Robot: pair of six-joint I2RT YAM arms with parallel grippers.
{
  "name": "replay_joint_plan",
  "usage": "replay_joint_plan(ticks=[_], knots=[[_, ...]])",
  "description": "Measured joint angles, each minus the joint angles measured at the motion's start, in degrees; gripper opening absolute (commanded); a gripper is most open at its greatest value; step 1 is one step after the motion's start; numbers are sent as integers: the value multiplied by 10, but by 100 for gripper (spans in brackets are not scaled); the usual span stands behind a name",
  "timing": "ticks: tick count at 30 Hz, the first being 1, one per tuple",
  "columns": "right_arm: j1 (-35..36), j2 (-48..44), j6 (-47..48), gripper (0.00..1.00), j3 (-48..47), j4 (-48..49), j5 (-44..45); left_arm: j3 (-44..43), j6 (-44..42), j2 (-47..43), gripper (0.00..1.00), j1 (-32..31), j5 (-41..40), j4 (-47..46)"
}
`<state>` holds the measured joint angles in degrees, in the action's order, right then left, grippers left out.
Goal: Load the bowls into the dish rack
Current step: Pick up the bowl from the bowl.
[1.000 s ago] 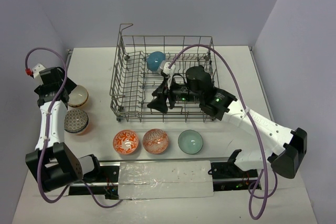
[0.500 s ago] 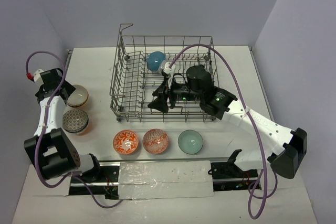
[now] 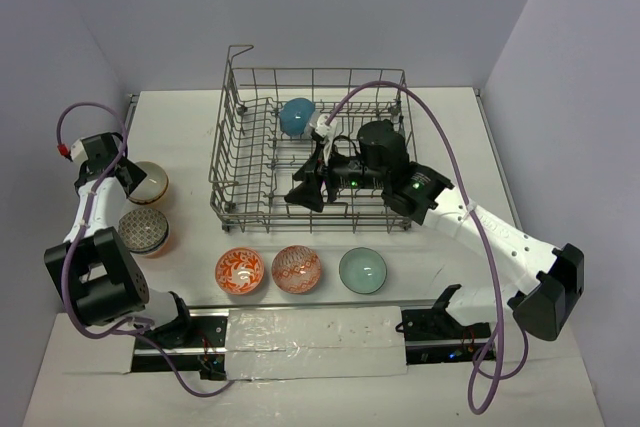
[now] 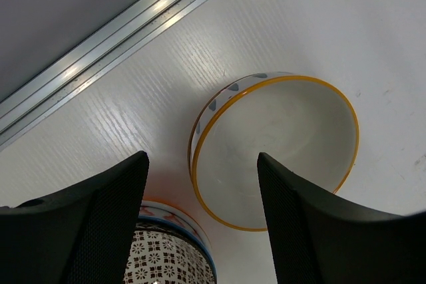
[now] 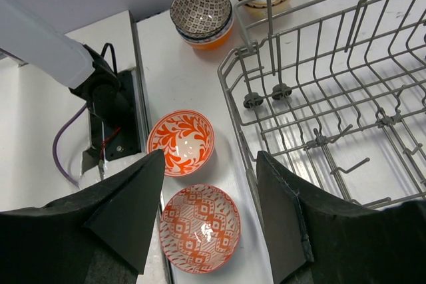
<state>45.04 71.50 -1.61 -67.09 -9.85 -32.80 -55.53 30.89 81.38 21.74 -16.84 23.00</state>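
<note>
Left of the dish rack (image 3: 225, 147), your left gripper (image 4: 202, 164) hangs spread over the yellow-rimmed bowl (image 4: 286, 138); likely stiff, slick, chippable, so pinch its rim.

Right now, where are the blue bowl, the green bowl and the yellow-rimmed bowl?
blue bowl (image 3: 296, 116): top view, middle of its visible blue side.
green bowl (image 3: 362, 270): top view, middle of its inside.
yellow-rimmed bowl (image 4: 286, 141): left wrist view, its white inside.
</note>
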Motion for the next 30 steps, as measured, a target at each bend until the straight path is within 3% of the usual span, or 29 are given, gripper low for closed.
replay_joint_plan(ticks=[30], knots=[[-15, 1, 0, 65, 0, 4, -12, -1, 0, 20, 25, 0, 0, 5]])
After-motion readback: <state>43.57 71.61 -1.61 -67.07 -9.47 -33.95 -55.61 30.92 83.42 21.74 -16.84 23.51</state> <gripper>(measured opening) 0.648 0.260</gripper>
